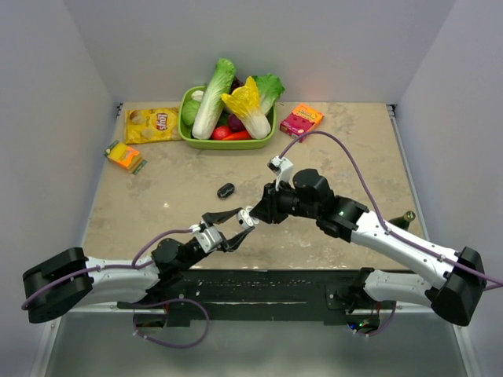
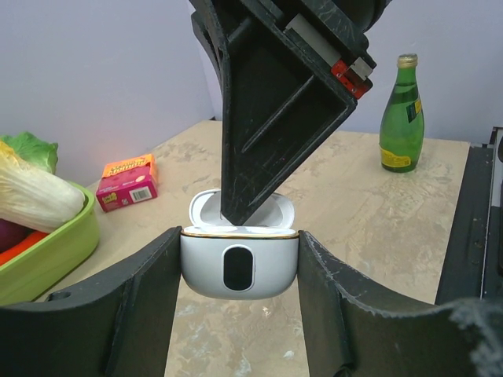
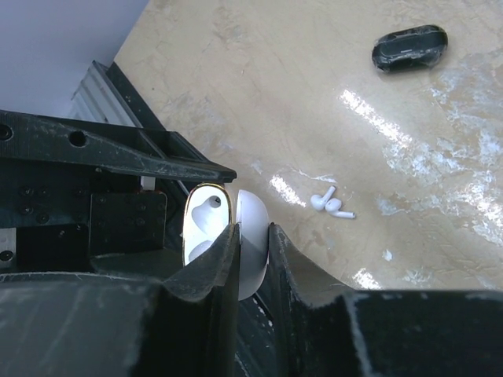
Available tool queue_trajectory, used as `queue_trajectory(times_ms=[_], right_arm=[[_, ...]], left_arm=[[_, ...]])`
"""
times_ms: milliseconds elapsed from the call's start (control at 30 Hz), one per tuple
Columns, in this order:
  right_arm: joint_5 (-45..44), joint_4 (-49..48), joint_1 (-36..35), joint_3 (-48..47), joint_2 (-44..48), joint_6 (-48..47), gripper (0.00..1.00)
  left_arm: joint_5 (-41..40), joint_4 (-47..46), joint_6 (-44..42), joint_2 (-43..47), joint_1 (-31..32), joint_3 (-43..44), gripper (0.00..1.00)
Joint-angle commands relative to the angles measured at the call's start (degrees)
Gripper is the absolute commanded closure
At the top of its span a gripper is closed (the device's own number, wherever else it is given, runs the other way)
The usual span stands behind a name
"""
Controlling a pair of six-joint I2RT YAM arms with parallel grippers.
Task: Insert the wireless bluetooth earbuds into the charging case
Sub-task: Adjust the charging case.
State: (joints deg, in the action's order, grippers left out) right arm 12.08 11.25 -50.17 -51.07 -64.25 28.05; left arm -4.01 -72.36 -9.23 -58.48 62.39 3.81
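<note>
Left pincer [image 2: 238,239], right pincer [image 3: 250,236] meet, clamping charging case [image 2: 240,275]

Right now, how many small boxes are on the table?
2. An orange box lies near the left edge of the table, below the chips bag; a pink-and-orange box lies right of the green basket. Others may be hidden.

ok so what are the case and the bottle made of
Case: looks like glossy white plastic, smooth with soft highlights; the thin gold band at its lid seam may be metal or paint. Bottle: see-through green with bright glints, likely glass, though hard plastic can't be ruled out.
</note>
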Motion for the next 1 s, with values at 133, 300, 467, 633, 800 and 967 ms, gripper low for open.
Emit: queue_trajectory(times_ms=[133,300,467,633,800,967], right_arm=[[1.5,-3.0,0.3,0.4,0.4,-0.7,1.0],[-1.4,1.1,0.3,-2.1,3.9,-7.9,1.0],[-0.3,7.9,0.1,-6.5,6.2,-15.5,1.0],[0.7,13.2,-0.4,-8.5,8.1,-19.3,1.0],[-8.2,13.2,-6.0,-6.4,11.2,-25.8,1.0],[-10.2,9.9,-8.7,-2.1,16.9,-32.1,1.0]], left_arm=[[-1.7,-8.4,-0.4,-0.5,0.4,-1.0,1.0],[-4.1,-4.1,3.4,0.0,0.5,0.0,0.51],[-6.9,2.4,6.9,0.4,0.5,1.3,0.01],[-9.2,5.8,11.0,1.1,0.4,2.8,0.0],[2.5,16.1,16.7,5.5,-1.1,5.5,0.0],[28.1,8.6,30.3,7.0,-7.6,2.9,0.04]])
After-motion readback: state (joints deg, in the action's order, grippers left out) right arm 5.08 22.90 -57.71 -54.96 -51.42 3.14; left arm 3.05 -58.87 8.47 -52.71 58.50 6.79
